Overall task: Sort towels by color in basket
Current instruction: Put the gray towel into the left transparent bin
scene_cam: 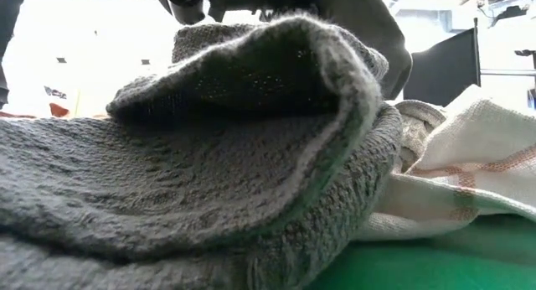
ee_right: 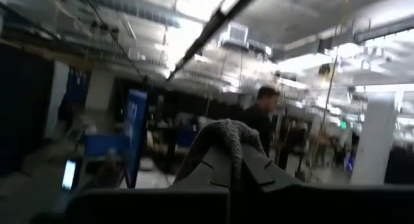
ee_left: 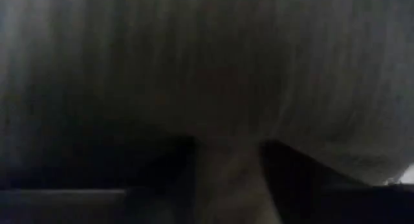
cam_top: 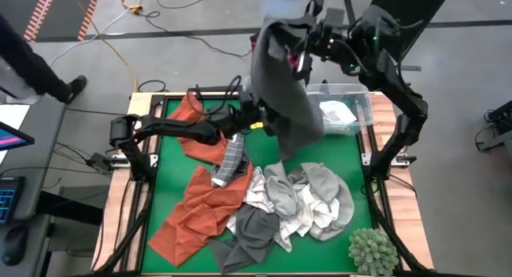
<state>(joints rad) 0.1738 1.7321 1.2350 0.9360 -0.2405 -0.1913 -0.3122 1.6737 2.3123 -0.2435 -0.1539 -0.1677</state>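
Note:
A dark grey towel (cam_top: 284, 85) hangs high over the table's far middle from my right gripper (cam_top: 282, 30), which is shut on its top. My left gripper (cam_top: 258, 113) reaches in level from the left and is closing on the side of that hanging towel; grey cloth (ee_left: 213, 75) fills the left wrist view. On the green mat (cam_top: 340, 161) lies a pile of light grey, white and dark grey towels (cam_top: 296, 201). Rust-orange towels (cam_top: 200, 205) and a checked one (cam_top: 230, 161) lie to its left. A grey towel (scene_cam: 209, 173) fills the low view. My left gripper is closing on the hanging towel's left side, about halfway down, with cloth (ee_left: 226, 175) between its two fingers (ee_left: 294, 175). It comes in level from the table's left. My right gripper pinches a bunched tuft of the towel's top (ee_right: 228, 132) between its shut fingers (ee_right: 259, 172), which point about level. The towel is lifted clear and hangs slack below.
A clear plastic bin (cam_top: 364, 97) holding a white towel (cam_top: 338, 113) stands at the far right. The green spiky plant ball (cam_top: 372, 249) sits at the near right corner. A white towel with rust stripes (scene_cam: 477, 156) lies on the pile. People stand in the room beyond (ee_right: 262, 120).

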